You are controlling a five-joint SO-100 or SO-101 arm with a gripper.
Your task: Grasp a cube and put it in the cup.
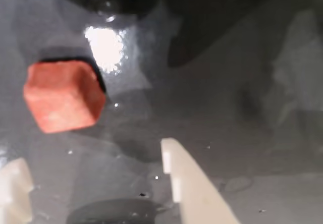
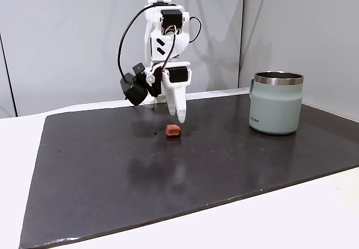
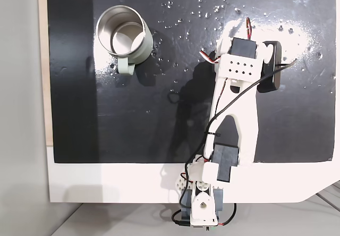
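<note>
Cube (image 1: 64, 97) sits loose on the dark mat (image 2: 112, 170), just ahead-left of my claw (image 1: 96, 171), whose fingers are spread wide and empty. I'm lining up the grasp: next I'd shift to straddle it, drop, squeeze; the mug (image 2: 275, 103) waits well apart

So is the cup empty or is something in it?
Empty. In a fixed view from above, the cup shows bare steel inside, and in the front view the cube sits on the dark mat.

Reddish-brown cube (image 1: 64, 96) on a glossy black mat (image 2: 168, 170); pale grey-green cup (image 2: 275, 104) with bare steel rim and dark logo; white gripper (image 2: 180, 116); white tabletop (image 2: 269, 221).
</note>
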